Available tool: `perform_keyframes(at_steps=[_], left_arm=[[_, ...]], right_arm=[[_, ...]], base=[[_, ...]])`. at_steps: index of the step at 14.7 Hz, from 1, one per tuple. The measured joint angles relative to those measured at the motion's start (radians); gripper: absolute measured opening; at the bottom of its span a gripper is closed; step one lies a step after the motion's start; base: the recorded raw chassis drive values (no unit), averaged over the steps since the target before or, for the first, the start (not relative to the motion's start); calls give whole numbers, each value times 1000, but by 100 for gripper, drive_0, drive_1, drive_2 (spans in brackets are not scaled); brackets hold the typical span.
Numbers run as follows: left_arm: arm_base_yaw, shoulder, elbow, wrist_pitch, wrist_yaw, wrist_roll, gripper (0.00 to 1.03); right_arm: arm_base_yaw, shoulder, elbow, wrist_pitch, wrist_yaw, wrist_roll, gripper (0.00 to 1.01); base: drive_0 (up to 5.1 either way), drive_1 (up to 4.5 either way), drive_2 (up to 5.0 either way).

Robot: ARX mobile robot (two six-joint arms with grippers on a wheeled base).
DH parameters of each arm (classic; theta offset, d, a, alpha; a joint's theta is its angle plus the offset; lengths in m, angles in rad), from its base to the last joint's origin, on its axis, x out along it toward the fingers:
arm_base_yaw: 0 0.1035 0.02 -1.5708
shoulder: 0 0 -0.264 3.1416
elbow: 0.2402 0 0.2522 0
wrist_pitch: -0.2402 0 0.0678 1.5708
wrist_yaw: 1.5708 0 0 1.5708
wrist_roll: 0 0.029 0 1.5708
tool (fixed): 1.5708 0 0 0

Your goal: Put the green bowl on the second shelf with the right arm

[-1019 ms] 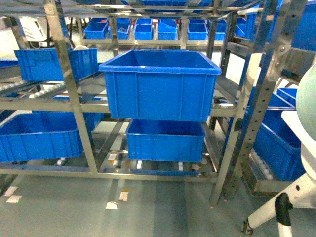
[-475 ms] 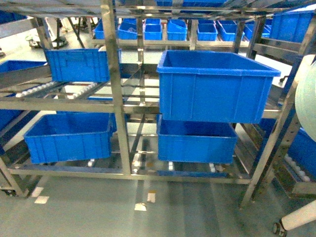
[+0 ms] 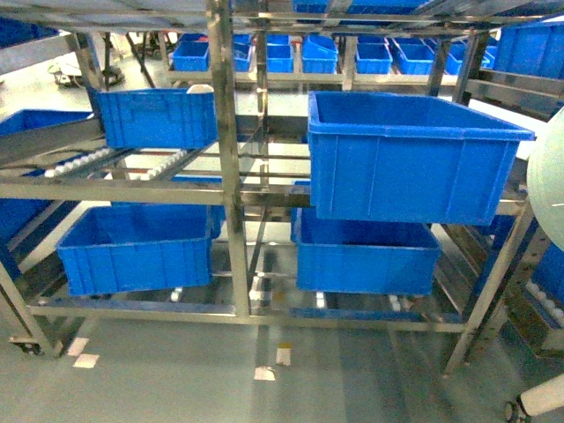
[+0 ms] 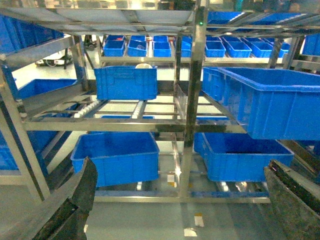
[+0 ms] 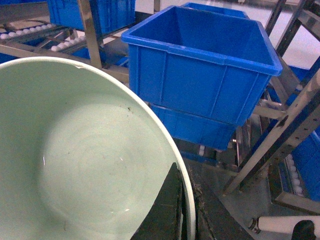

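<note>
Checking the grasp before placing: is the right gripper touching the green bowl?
Touching. The right wrist view shows a dark finger pressed against the green bowl rim.

Mint-green bowl [image 5: 75, 165] (tilted, empty) off the second shelf [image 3: 159, 187].

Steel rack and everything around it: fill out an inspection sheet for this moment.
Surface: second shelf of the steel rack, white roller rails bare on its left half; grey floor below.
Job's things: green bowl fills the right wrist view, a dark finger over its rim; only its edge shows at the right of the head view.
Clutter: large blue crate on the shelf's right, smaller crate at back left, two crates on the bottom tier.
Claws: left claw open and empty; right claw shut on the bowl's rim.
Cables: nothing seen.
Surroundings: more racks of blue bins behind.
</note>
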Motion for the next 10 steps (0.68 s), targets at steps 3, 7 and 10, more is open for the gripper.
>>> perform_keyframes(at_steps=[3, 7, 10], left_arm=[[0, 0, 0, 1, 0, 0, 98], [0, 0, 0, 4, 0, 0, 98], [0, 0, 0, 3, 0, 0, 98]], right_arm=[[0, 3, 0, -3, 1, 0, 2], [0, 3, 0, -4, 1, 0, 2], [0, 3, 0, -2, 1, 0, 2]], base=[[4, 431, -423], [-1, 428, -431], [-2, 431, -435]])
